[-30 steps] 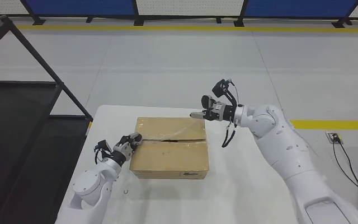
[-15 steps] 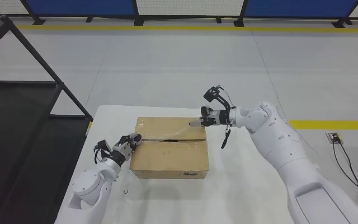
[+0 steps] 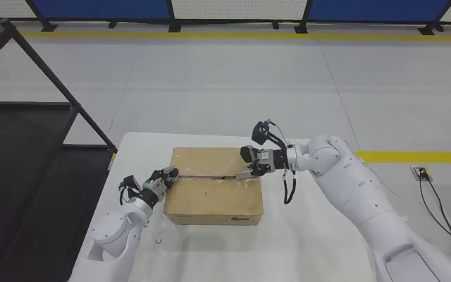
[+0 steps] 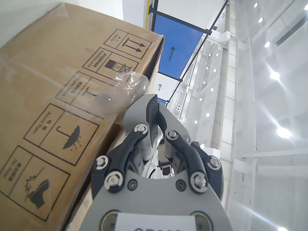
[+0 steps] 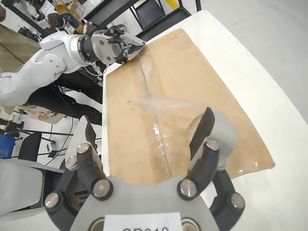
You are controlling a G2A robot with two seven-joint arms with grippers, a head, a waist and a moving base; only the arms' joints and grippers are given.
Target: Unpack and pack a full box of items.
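Early in the unpacking: box (image 3: 215, 187) closed at mid-worktop (image 3: 296, 233), clear tape (image 5: 154, 102) partly lifted and crumpled along the top seam. Right gripper (image 3: 245, 163) over one end of that seam, jaws wide; left gripper (image 3: 170, 175) at the opposite end, jaws pressed together beside a loose tape curl, pinch uncertain. Leaves, seemingly, tape to clear, flaps to open, contents to empty and repack.
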